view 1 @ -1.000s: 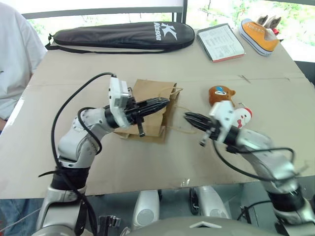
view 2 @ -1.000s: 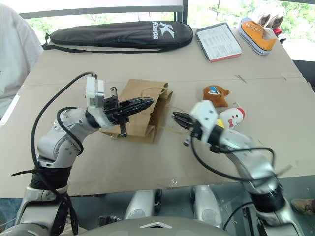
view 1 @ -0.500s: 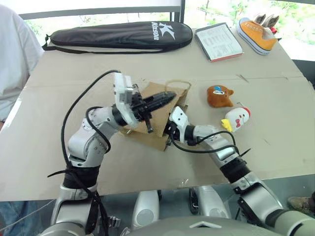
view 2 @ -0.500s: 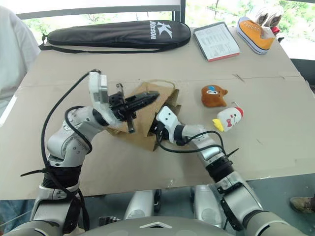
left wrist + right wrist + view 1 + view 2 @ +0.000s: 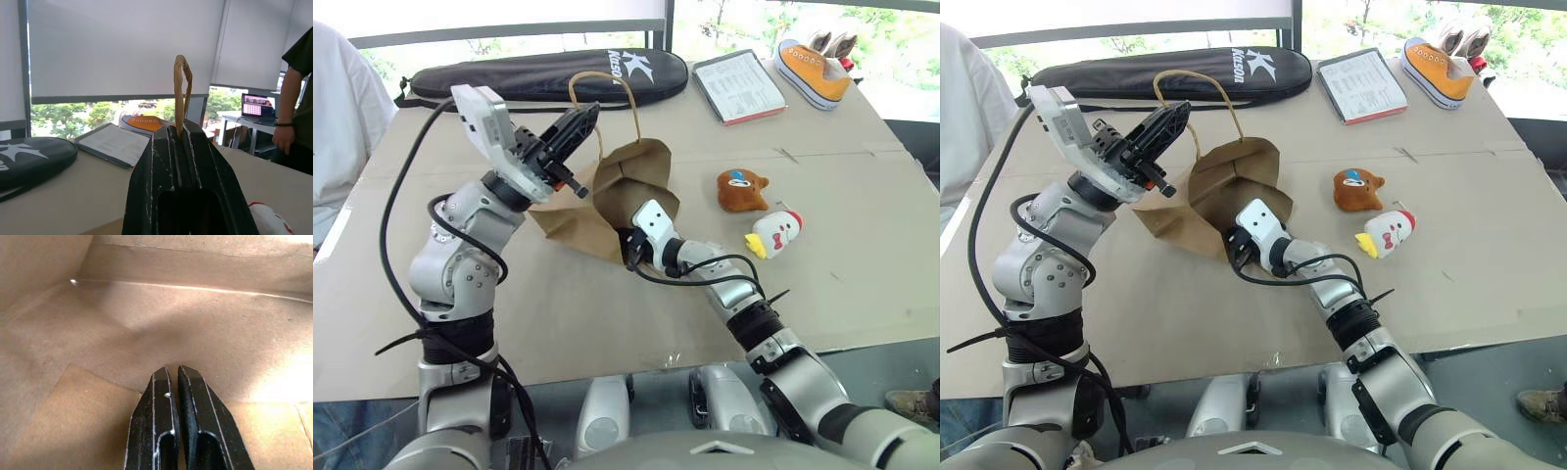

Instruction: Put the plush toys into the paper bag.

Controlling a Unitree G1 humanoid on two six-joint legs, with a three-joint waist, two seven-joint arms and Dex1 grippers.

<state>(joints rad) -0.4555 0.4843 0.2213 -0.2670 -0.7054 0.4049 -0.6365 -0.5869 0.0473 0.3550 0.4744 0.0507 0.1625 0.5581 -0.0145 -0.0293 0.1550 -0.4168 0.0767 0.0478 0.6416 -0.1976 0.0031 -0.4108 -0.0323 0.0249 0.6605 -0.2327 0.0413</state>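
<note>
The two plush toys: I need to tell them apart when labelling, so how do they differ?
The brown plush toy is rounded with a blue-white face patch; the white chicken has a red comb and yellow feet. The brown plush toy lies farther from the robot; the white chicken lies nearer. Both rest on the table, outside the paper bag.

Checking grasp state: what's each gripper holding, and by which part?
Left gripper pinches the paper bag by one cord handle. Right gripper, shut, holds nothing inside the bag.

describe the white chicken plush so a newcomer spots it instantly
On the cardboard-covered table, look right of the raised brown paper bag. Two small plush toys lie there; the white chicken plush, red comb and yellow feet, lies nearer the robot than the brown rounded plush.
</note>
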